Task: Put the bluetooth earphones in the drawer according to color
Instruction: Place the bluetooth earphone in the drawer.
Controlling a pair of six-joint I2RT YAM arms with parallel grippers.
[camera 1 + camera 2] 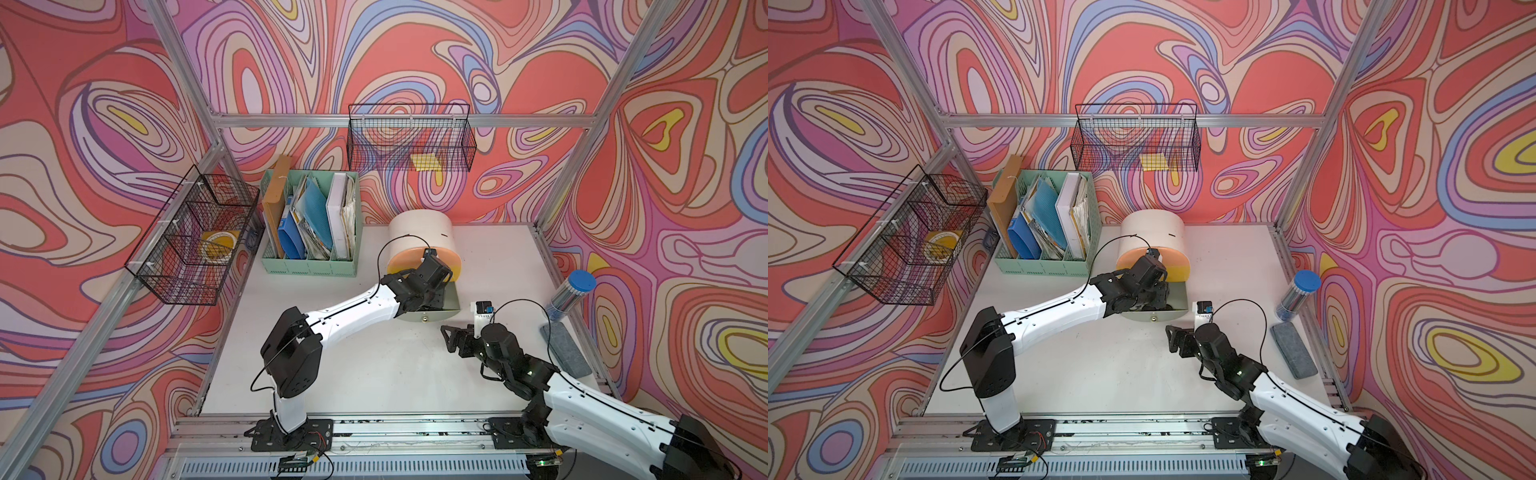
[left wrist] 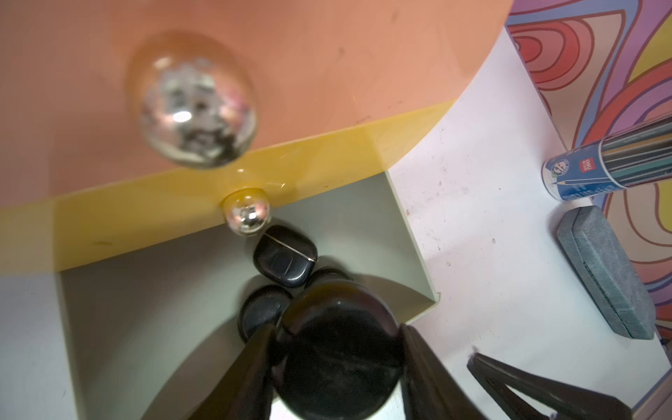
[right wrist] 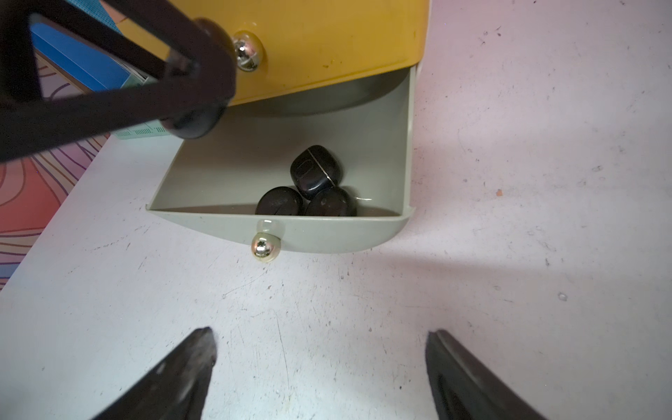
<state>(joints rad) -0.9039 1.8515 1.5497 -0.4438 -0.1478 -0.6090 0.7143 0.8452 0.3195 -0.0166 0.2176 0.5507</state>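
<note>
The right gripper point(image 3: 320, 334) is released: its fingers point(image 3: 174, 374) stand wide apart with only bare table point(image 3: 509, 182) between them. Just past their tips is the knob point(image 3: 264, 247) of the grey-green drawer point(image 3: 327, 232), which is pulled out at the foot of the chest point(image 1: 419, 228).

Inside the drawer, straight ahead of the gap between those fingers, three cases point(image 3: 316, 171) lie touching one another near the front wall. All three are black.

Beyond them the left gripper point(image 2: 336, 329) grasps a black case point(image 2: 338, 363), with one of its fingers point(image 2: 251, 371) on each flank. It hangs above the drawer near the yellow front and has not been let go. The three cases lie below it, just beyond the left fingertips.

Farther on, the yellow drawer point(image 3: 327, 43) and the peach drawer point(image 2: 327, 54) are shut, so their contents are hidden.

Both top views show no loose case on the table, and no white or lilac one is in sight. Judging from this, the sorting is close to its end. Black goes in the grey-green drawer, and the grasped case looks like the last to drop. After that, only closing the drawer seems left. Whether the other colours already sit in the shut drawers cannot be told.
</note>
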